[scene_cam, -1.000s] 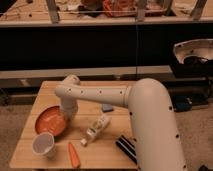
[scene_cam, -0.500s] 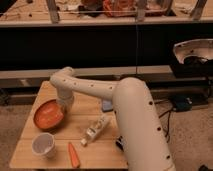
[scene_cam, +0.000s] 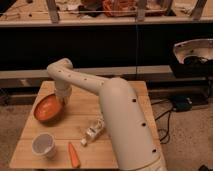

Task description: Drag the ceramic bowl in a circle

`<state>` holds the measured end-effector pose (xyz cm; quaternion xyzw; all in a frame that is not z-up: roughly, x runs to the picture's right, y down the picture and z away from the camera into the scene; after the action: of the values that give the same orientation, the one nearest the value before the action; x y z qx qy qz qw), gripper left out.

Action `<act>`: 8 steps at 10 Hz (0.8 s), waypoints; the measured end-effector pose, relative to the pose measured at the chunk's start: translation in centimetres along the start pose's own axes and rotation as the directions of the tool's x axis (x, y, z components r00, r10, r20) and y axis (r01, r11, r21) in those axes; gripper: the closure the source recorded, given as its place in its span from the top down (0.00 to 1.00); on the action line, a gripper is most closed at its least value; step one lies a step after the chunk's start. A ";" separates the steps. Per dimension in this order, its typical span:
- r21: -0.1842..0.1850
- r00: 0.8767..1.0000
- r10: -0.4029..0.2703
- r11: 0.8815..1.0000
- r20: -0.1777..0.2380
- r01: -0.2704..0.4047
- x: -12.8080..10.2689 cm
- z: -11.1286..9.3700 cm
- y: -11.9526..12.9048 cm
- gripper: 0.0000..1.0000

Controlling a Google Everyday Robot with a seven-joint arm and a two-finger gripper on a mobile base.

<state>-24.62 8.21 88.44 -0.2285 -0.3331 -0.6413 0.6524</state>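
Observation:
The ceramic bowl [scene_cam: 48, 108] is wide and shallow, orange-red inside with a darker rim, and sits at the left of the wooden table [scene_cam: 125, 90]. My white arm reaches across the table from the lower right. The gripper [scene_cam: 62, 100] is at the bowl's right rim, pointing down and touching it.
A small white cup [scene_cam: 44, 145] stands near the front left corner. An orange carrot [scene_cam: 74, 155] lies at the front edge. A small white bottle [scene_cam: 93, 132] lies on its side mid-table. A dark shelf unit stands behind the table. Cables lie on the floor at right.
The bowl has moved away from the cup, toward the back left of the table. The gripper went with it, and the arm stretched further back.

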 end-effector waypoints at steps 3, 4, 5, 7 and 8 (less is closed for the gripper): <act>0.006 0.998 0.059 0.998 -0.016 -0.059 0.7 -1.1 3.3 0.00; 0.014 0.996 0.081 0.997 -0.026 -0.080 0.7 -1.5 4.6 0.00; 0.020 0.994 0.101 0.995 -0.033 -0.100 0.6 -1.9 5.8 0.00; 0.039 0.986 0.162 0.986 -0.050 -0.160 0.0 -2.9 9.6 0.00; 0.048 0.980 0.189 0.981 -0.055 -0.187 -0.5 -3.2 11.3 0.00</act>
<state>-13.02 7.11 87.38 -0.2258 -0.3042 -0.5760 0.7244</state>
